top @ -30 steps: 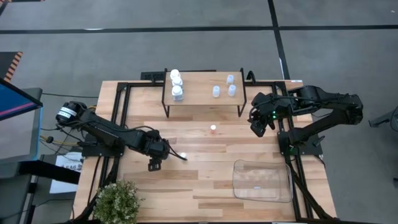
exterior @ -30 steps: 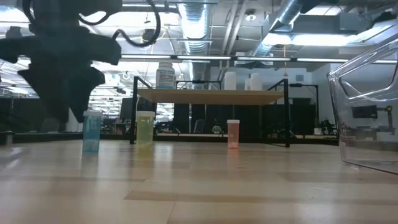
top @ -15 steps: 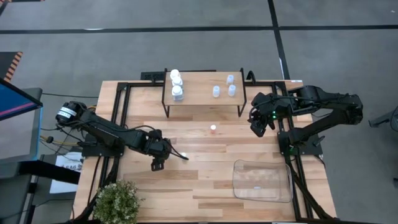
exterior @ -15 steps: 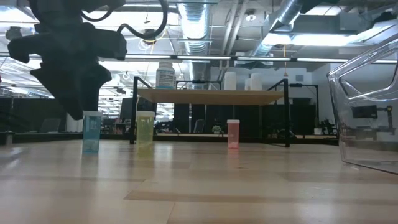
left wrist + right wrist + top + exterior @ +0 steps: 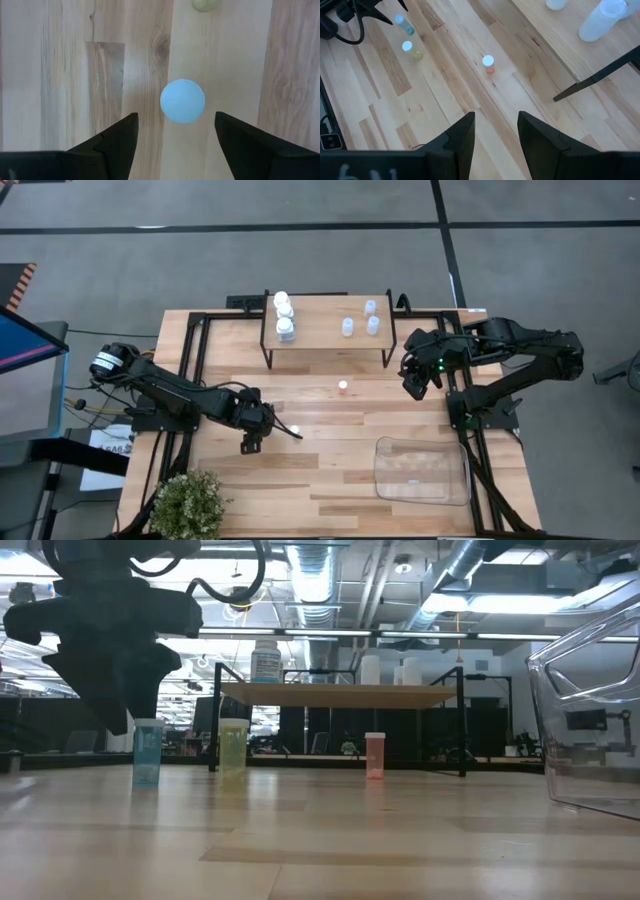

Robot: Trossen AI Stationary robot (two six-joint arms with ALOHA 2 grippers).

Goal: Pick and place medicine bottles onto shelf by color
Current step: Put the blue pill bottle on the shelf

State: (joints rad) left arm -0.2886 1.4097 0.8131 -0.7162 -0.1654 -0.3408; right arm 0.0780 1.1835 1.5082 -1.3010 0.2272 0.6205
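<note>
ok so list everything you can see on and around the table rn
white bottles: three, white, in a row on the shelf's left end
clear bottles: three, clear-bluish, clustered on the shelf's right half
shelf: one, light wood top on black legs, at the table's far edge
blue bottle: one, blue-tinted, on the table under the left gripper
yellow bottle: one, yellowish, on the table next to the blue one
orange bottle: one, red-orange, mid-table in front of the shelf
plastic tray: one, clear, near right of the table
plant: one, green, near left corner
left gripper: open, above the blue bottle
right gripper: open, raised at the table's right edge
</note>
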